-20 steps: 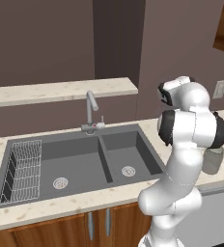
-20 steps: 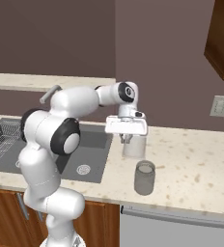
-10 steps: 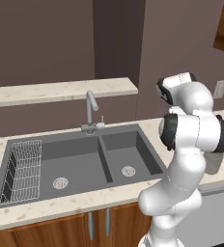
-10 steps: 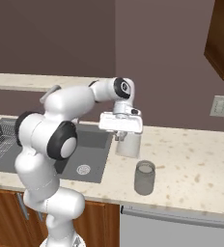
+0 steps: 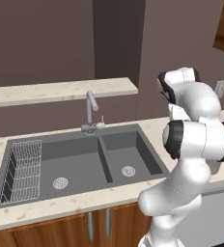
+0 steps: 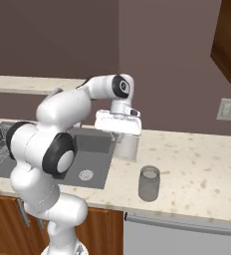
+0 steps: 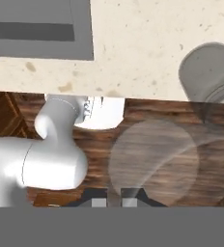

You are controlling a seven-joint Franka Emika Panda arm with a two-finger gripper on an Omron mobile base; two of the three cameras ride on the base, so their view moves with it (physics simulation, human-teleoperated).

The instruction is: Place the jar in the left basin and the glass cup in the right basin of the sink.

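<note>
The gripper [image 6: 125, 135] is pinching its fingers nearly closed on the glass cup [image 6: 127, 145], which is hanging straight below it, lifted clear of the counter [image 6: 197, 164]. The jar [image 6: 149, 183] is standing on the counter just beyond the cup on the side away from the sink [image 6: 90, 149]. The right basin [image 5: 128, 154] is lying nearest the gripper on its other side, with the left basin [image 5: 65, 166] sitting farther off.

the glass cup [image 6: 127, 147] under the gripper [image 6: 120, 133] is clear, smooth glass, the jar [image 6: 149, 183] beside it smoky translucent glass, the counter [image 6: 202, 169] beneath them speckled, stone-like and seemingly matt, the sink [image 5: 85, 164] matt dark grey with a shiny steel tap [image 5: 91, 113], and the cabinet fronts [image 6: 3, 221] varnished wood.
</note>
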